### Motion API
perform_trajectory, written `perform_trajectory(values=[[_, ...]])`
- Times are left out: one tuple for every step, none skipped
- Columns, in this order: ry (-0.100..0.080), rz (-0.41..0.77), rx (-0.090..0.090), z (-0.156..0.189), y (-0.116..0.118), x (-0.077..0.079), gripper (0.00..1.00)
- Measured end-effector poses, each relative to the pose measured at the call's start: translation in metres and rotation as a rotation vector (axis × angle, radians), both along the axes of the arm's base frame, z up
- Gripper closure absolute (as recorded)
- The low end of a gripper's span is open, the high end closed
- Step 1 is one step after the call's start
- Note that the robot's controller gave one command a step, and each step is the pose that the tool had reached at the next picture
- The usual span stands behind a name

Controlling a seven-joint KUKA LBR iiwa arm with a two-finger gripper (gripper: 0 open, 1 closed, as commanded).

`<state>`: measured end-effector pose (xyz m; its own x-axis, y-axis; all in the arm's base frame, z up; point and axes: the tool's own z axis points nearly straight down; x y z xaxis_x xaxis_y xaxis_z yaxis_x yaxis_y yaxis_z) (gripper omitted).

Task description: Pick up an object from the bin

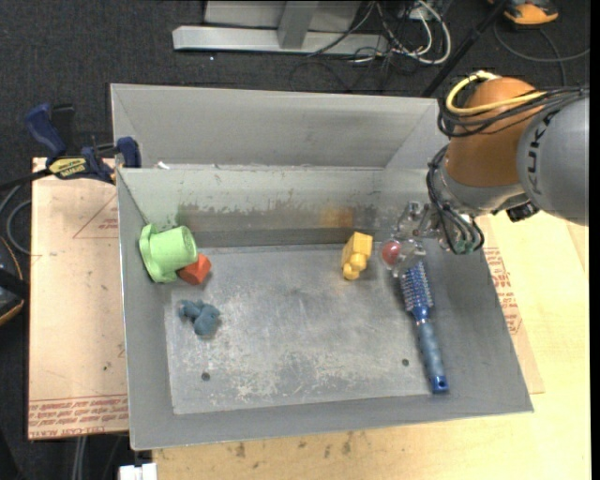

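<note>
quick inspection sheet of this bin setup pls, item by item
surface: grey metal bin, floor scuffed, bare in the middle
job's things: green cup on its side at the left, red block beside it; blue-grey lump nearer the front; yellow toy by the back wall; blue hairbrush along the right side; small red ball next to the tool
clutter: blue clamp at the bin's back left corner, orange-and-black devices on the floor around
grippers: tool low in the back right corner, just above the hairbrush's bristle end; open or shut cannot be told
cables: yellow cable looped on the arm; black cables on the floor behind the bin
surroundings: dark floor
</note>
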<state>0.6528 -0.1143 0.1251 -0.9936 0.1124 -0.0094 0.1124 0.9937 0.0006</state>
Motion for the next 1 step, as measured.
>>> perform_trajectory(values=[[-0.002, 0.0, 0.0, 0.0645, -0.0002, 0.0026, 1.0]])
